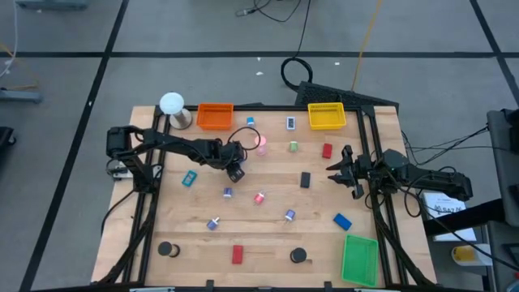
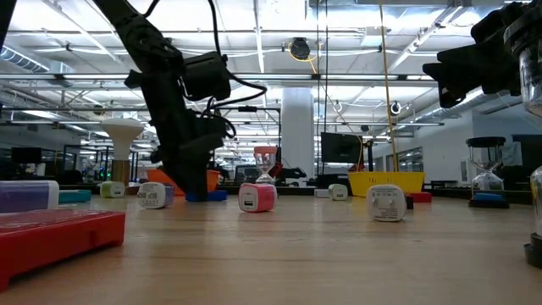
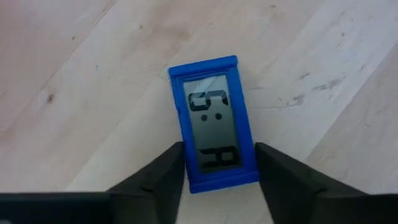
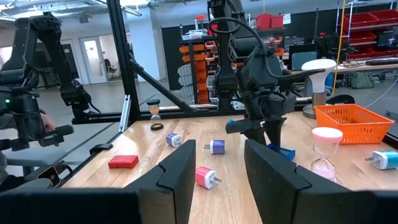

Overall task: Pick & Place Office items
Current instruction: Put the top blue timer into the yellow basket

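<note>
A blue rectangular clock with a grey display [image 3: 211,118] lies flat on the wooden table [image 1: 268,235], left of centre. My left gripper [image 3: 219,149] points steeply down over it, its fingers on either side of the clock's near end. In the high view that gripper [image 1: 236,172] covers the clock. The right wrist view shows the clock [image 4: 281,151] on the table beneath it. My right gripper [image 1: 336,172] waits at the table's right edge, open and with nothing between its fingers. Other office items lie scattered: red blocks [image 1: 238,254], black discs [image 1: 298,255], and small plug-like bits [image 1: 259,197]. My left gripper has the blue clock between its two fingers, which lie against the two long sides [image 3: 252,163] near one short end. The fingers [image 3: 168,171] come from above, slanting down, and reach across the clock's width. The clock lies flat on the table, display up.
An orange tray [image 1: 215,116] and a yellow tray [image 1: 326,116] stand at the far edge, and a green tray [image 1: 359,259] at the near right corner. A white ball on a base [image 1: 172,104] stands far left. A pink hourglass [image 1: 259,143] stands close behind the left gripper.
</note>
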You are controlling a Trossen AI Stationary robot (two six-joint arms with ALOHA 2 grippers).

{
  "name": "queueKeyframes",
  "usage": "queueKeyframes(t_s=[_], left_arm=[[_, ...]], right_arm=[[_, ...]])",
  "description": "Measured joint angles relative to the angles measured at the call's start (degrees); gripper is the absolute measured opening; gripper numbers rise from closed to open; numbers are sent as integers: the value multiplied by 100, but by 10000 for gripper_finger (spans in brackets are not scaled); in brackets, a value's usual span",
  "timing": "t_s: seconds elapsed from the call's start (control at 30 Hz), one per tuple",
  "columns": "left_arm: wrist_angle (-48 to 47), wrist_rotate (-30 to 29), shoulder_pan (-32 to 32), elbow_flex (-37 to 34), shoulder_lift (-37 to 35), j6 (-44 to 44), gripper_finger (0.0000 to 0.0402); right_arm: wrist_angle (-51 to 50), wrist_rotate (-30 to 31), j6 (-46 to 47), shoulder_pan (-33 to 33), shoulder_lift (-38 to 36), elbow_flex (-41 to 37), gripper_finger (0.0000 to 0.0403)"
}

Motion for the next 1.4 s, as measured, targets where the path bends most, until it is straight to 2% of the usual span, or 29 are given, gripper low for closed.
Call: queueKeyframes(t_s=[0.07,0.4,0.57,0.67,0.9,1.27,1.4], left_arm=[[-87,-36,8,0,-3,145,155],[-174,-347,-42,-30,-301,679,155],[211,-386,-243,-163,-614,796,155],[898,-218,-493,-413,-756,839,155],[3477,466,-1107,-879,-598,829,155],[5727,492,-1221,-887,345,1601,155],[6085,646,-1228,-777,694,1700,155]], right_arm=[[0,0,-1,0,-1,0,130],[2,-1,-1,0,1,2,130],[0,-5,-1,0,10,0,130],[9,-2,0,2,25,0,130],[4,-2,-1,2,34,0,130],[367,155,-40,2,60,0,130],[584,160,-41,2,63,2,130]])
